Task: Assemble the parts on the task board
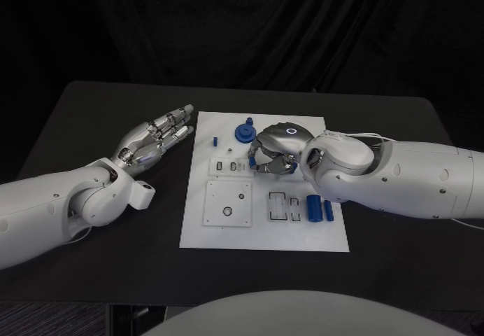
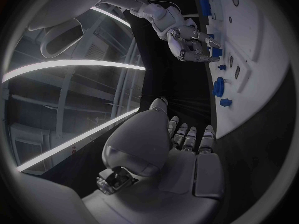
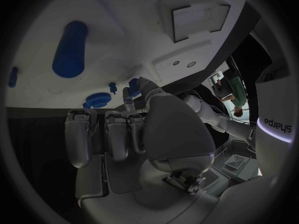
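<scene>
Your task board [image 1: 264,236] sits mid-table. On its near right lie two blue cylinders [image 1: 319,208]. Further back, right hand [image 1: 274,155] hovers over board w/ fingers curled; can't tell if it's holding anything. Blue gear [image 1: 243,133] stands beyond it. Left hand [image 1: 157,136] hovers left of board, fingers straight, holding nothing.

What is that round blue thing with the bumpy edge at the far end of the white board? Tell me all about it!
It is a blue gear, likely plastic, round with small teeth all around its rim and a raised hub on top. It sits flat near the far end of the white board, with a small blue peg to one side. The right robot hand hovers just beside it, over the board, but whether it touches the gear cannot be told. The left robot hand hovers off the board, fingers apart.
</scene>
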